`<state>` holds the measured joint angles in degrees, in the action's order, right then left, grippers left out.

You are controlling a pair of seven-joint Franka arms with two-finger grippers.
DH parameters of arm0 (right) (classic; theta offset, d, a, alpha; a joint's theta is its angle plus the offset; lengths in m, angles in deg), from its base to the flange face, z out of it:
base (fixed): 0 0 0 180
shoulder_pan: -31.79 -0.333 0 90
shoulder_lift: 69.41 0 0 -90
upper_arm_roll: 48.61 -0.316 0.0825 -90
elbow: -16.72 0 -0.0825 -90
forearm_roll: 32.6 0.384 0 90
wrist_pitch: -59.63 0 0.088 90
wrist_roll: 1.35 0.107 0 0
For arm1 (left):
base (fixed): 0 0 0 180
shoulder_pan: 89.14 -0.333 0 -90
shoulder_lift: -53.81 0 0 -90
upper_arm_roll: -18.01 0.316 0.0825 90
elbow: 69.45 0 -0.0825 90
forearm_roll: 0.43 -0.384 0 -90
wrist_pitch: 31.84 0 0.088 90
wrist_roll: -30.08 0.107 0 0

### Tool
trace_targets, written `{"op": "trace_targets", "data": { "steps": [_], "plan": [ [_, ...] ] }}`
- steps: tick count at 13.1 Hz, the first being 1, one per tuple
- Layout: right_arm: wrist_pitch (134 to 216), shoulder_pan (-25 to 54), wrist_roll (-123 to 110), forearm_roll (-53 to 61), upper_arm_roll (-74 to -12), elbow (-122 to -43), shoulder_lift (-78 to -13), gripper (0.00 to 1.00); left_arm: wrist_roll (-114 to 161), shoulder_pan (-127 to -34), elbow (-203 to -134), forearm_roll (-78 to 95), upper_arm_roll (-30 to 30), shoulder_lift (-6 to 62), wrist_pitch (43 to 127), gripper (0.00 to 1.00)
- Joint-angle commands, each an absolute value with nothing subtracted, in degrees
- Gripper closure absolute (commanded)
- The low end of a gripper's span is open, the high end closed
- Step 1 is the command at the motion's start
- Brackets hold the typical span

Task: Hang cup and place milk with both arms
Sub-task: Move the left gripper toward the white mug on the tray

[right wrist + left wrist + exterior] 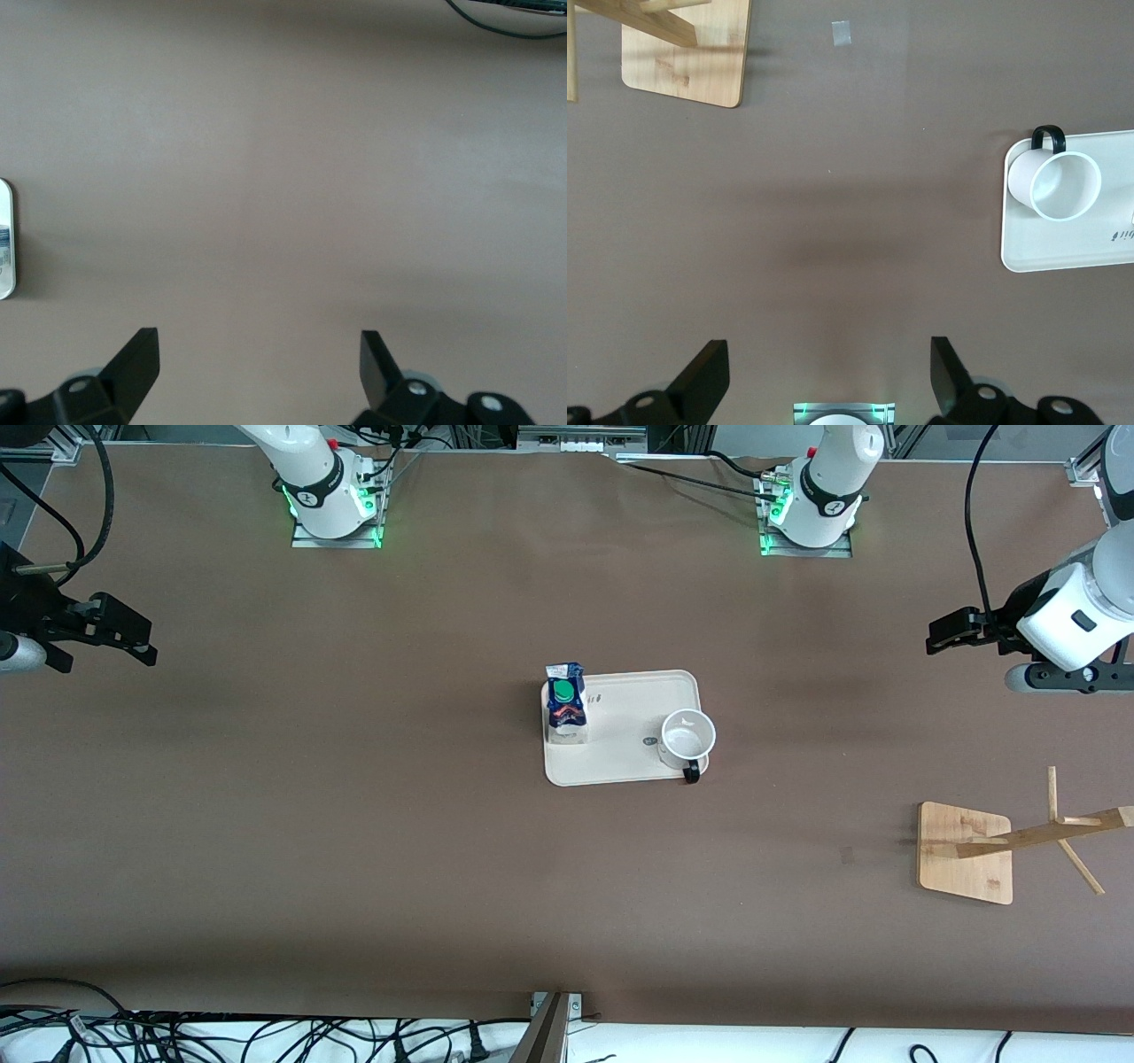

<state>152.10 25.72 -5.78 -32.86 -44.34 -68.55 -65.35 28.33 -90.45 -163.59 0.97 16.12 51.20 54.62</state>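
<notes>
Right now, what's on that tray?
The milk and the cup stand on the tray, at opposite ends. The cup looks empty; the milk's contents can't be seen.

Mid-tabletop [354, 824], my cream plastic tray [633, 700] carries the blue-topped milk carton [566, 705] toward my right arm's end, the white mug [687, 737] toward my left; the bamboo rack [966, 852] stands near the left arm's edge.
</notes>
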Motion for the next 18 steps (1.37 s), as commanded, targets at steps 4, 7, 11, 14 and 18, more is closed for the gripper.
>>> {"op": "trace_targets", "data": {
  "steps": [4,7,11,14,18],
  "plan": [
    [151.74,25.9,-5.13,-32.86,-44.74,-67.39,-65.1,0.0,29.81,-90.89,-160.68,1.24,16.51,48.89,53.24,0.0],
    [151.74,25.9,-5.13,-32.86,-44.74,-67.39,-65.1,0.0,28.85,-89.93,-160.68,1.32,15.9,48.62,52.28,0.0],
    [151.74,25.9,-5.13,-32.86,-44.74,-67.39,-65.1,0.0,21.25,-87.21,-160.59,2.38,11.7,44.59,52.8,0.0],
    [151.74,25.9,-5.13,-32.86,-44.74,-67.39,-65.1,0.0,5.71,-83.35,-160.59,2.91,6.95,39.5,59.97,0.0],
    [151.74,25.9,-5.13,-32.86,-44.74,-67.39,-65.1,0.0,-18.9,-72.9,-160.77,2.64,6.5,31.15,72.89,0.0]
  ]
}}
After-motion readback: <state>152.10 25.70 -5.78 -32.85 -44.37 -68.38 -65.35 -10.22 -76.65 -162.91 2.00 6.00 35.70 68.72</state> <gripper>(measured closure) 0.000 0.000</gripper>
